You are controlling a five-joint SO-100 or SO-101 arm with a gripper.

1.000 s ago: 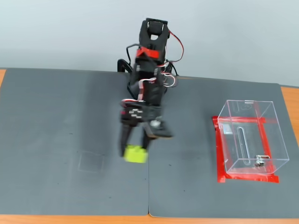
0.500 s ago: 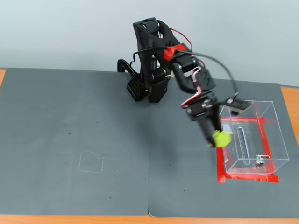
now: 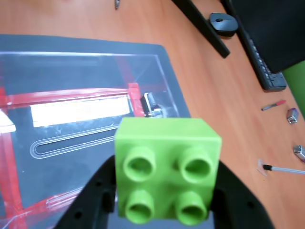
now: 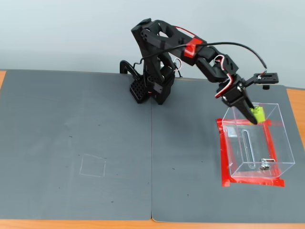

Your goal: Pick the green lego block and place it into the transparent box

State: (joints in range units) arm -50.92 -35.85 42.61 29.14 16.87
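Observation:
The green lego block [image 3: 167,169] fills the lower middle of the wrist view, studs facing the camera, held between the two black fingers [image 3: 93,200] of my gripper [image 3: 167,191]. In the fixed view my gripper [image 4: 254,116] holds the green lego block [image 4: 258,114] in the air over the rear part of the transparent box [image 4: 255,140]. The box stands on the grey mat inside a red tape outline [image 4: 224,157], with a small metal latch [image 4: 264,164] at its front. In the wrist view the transparent box [image 3: 86,124] and its latch [image 3: 153,106] lie behind and to the left of the brick.
A grey mat [image 4: 95,143] covers the table, with a faint square outline [image 4: 93,165] at left. The arm's base [image 4: 150,88] stands at the mat's back edge. In the wrist view a keyboard [image 3: 259,57], a mouse [image 3: 223,23] and small parts [image 3: 291,114] lie on the wooden desk.
The arm swung right from the middle of the mat, carrying the green brick. The brick went from beside the box's left wall to above the box's rear part.

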